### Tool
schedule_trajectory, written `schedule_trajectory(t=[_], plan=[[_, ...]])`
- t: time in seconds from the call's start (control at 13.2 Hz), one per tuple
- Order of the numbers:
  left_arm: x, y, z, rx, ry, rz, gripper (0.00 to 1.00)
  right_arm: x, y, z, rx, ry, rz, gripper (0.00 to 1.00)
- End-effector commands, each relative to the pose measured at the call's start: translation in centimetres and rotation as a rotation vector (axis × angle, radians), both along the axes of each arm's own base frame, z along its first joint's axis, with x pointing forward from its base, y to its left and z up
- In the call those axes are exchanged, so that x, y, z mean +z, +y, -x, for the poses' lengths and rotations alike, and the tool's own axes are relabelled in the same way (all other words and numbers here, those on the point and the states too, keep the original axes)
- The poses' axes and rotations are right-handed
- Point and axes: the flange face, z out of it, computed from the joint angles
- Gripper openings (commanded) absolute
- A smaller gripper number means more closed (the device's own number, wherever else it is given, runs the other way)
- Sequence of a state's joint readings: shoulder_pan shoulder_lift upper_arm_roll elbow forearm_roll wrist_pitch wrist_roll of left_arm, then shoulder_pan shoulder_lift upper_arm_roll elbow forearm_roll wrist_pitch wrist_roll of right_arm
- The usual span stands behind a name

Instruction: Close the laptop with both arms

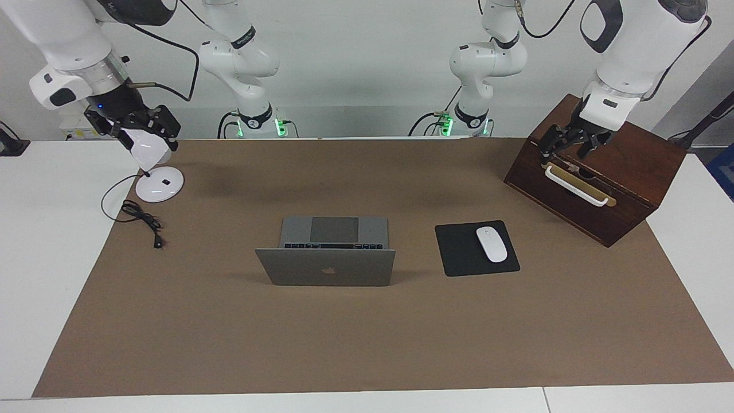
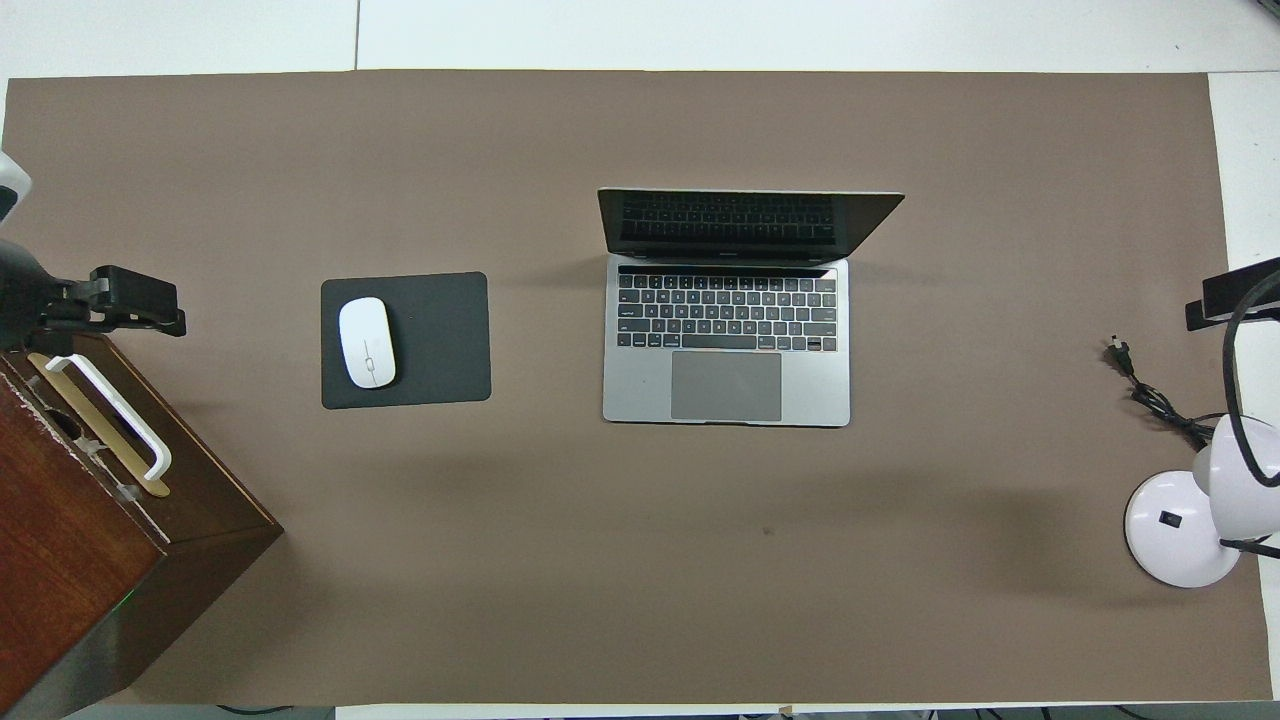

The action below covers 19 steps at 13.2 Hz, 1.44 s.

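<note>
Laptop (image 1: 325, 267) lid up, both grippers apparently open, well apart

The silver-grey laptop (image 1: 327, 252) (image 2: 728, 320) sits open mid-table on the brown mat, lid upright, dark keyboard and trackpad facing the robots

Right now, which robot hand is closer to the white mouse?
The left gripper. It hangs over the wooden box, at the same end of the table as the mouse. The right gripper is over the lamp, at the other end.
</note>
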<state>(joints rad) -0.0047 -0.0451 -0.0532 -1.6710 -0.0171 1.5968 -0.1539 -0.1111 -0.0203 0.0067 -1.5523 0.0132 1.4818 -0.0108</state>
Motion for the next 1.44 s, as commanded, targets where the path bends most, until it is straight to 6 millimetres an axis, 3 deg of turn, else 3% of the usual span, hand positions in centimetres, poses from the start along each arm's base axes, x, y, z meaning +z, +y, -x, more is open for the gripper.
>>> schedule_trajectory(t=[0.0, 0.45, 0.83, 1.21, 1.36], plan=[[-0.2, 0.4, 0.0, -0.01, -0.013, -0.003, 1.0, 0.3, -0.3, 0.7, 0.02, 0.004, 0.023, 1.0], [0.0, 0.1, 0.1, -0.014, -0.02, -0.003, 1.0, 0.3, -0.3, 0.7, 0.02, 0.003, 0.023, 1.0], [-1.2, -0.4, 0.4, -0.019, -0.061, -0.001, 1.0, 0.4, -0.7, 0.0, 0.01, -0.035, 0.003, 1.0], [-3.5, -2.0, 1.0, -0.005, -0.087, 0.018, 1.0, -0.2, 0.4, -3.5, 0.038, -0.147, 0.03, 1.0], [-4.2, -3.7, 1.3, 0.05, -0.1, 0.033, 1.0, -0.9, 0.0, -5.6, 0.032, -0.214, 0.034, 0.96]])
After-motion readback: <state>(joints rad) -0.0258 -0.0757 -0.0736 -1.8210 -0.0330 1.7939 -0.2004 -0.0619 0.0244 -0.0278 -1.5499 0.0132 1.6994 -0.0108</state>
